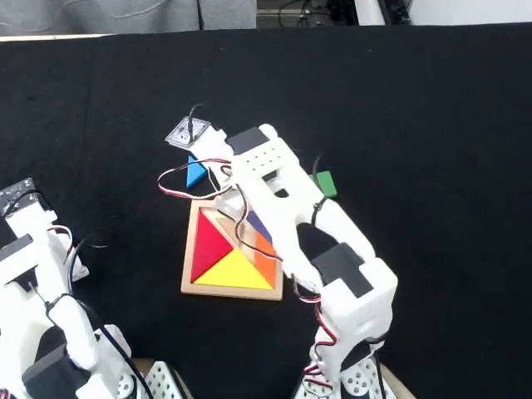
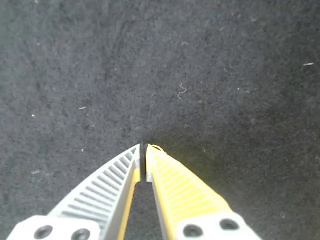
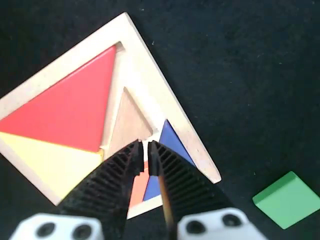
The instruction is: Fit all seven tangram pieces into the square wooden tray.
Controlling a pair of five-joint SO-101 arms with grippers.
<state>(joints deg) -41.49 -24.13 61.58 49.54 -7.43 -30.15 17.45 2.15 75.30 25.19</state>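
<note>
We look down on a black tabletop [image 1: 432,125] with two white robot arms at its near edge. The square wooden tray [image 1: 233,292] lies near the middle, partly under the right arm, which stretches across it.

Inside the tray, a large red triangle [image 3: 70,110] and a large yellow triangle [image 3: 50,167] lie edge to edge. An orange piece [image 3: 140,189] and a dark blue piece [image 3: 171,144] sit side by side along the opposite rim. Between the red triangle and the dark blue piece, a plain wood-coloured triangle lies on the tray floor [image 3: 129,120].

The right tool [image 3: 144,149] hangs above this plain triangle. Its black fingers are closed tip to tip, and we see nothing held between them.

A green square piece [image 3: 286,199] rests on the tabletop outside the tray, near one corner. A light blue triangle [image 1: 196,173] also lies on the tabletop, just beyond the tray's far edge, beside the right arm's tip.

The left arm [image 1: 37,283] sits folded at the left side, well apart from the tray. The left tool [image 2: 144,152] is closed with nothing in it, its grey and yellow fingers meeting over bare black tabletop.
</note>
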